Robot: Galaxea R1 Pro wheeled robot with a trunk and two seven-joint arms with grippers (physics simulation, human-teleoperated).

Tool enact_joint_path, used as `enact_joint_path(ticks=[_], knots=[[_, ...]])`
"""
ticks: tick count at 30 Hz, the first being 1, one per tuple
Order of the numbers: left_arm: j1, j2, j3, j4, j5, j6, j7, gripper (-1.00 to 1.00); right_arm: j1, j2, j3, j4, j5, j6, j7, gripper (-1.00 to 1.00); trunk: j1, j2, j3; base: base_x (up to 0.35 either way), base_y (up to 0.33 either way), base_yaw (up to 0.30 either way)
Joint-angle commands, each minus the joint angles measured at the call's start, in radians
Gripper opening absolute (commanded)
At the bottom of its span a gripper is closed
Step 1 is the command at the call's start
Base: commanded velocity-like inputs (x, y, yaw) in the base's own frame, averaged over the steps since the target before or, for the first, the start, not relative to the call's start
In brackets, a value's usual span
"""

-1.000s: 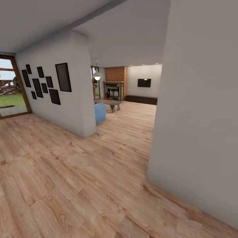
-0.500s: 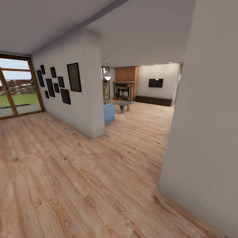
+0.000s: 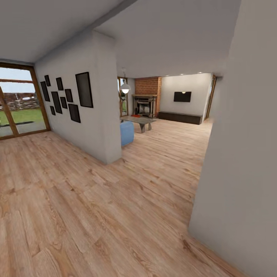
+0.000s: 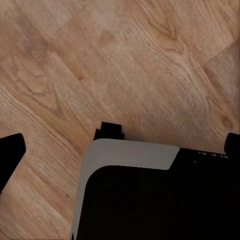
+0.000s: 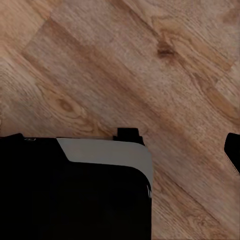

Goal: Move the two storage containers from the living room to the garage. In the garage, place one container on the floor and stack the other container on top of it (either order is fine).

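Through the opening ahead lies the living room (image 3: 169, 130), with its brick fireplace (image 3: 144, 104) at the far end. A small orange-red shape (image 3: 135, 114) sits low by the fireplace, too small to tell whether it is the storage containers. My left gripper (image 4: 122, 147) hangs open over the wood-plank floor and holds nothing, its dark fingertips (image 4: 11, 150) set wide apart. My right gripper (image 5: 122, 143) also hangs open over the planks with nothing in it. The garage is out of view.
A pale partition wall (image 3: 100, 115) with black picture frames stands at the left, a blue sofa (image 3: 126, 133) end and a coffee table (image 3: 139, 121) behind it. A grey wall corner (image 3: 242, 154) stands close on the right. Glass doors (image 3: 19, 104) at far left.
The whole head view has swung a little, so the walls sit further right in the picture and more of the living room shows. Nothing in the room has moved.
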Motion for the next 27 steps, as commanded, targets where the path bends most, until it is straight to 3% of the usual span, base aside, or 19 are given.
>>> enact_joint_path(ticks=[1,16,27], knots=[[-0.001,0.000,-0.002,0.000,0.009,0.002,-0.004,1.00,-0.001,0.000,0.008,0.003,-0.009,-0.005,0.001,1.00,0.001,-0.001,-0.001,0.321,0.000,0.115],[-0.001,0.000,-0.002,0.000,0.009,0.002,-0.004,1.00,-0.001,0.000,0.008,0.003,-0.008,-0.006,0.001,1.00,0.001,-0.001,-0.001,0.321,0.000,0.247],[-0.001,0.000,-0.002,0.000,0.009,0.002,-0.004,1.00,-0.001,-0.001,0.008,0.003,-0.008,-0.006,0.001,1.00,0.001,-0.001,-0.001,0.321,0.000,0.030]])
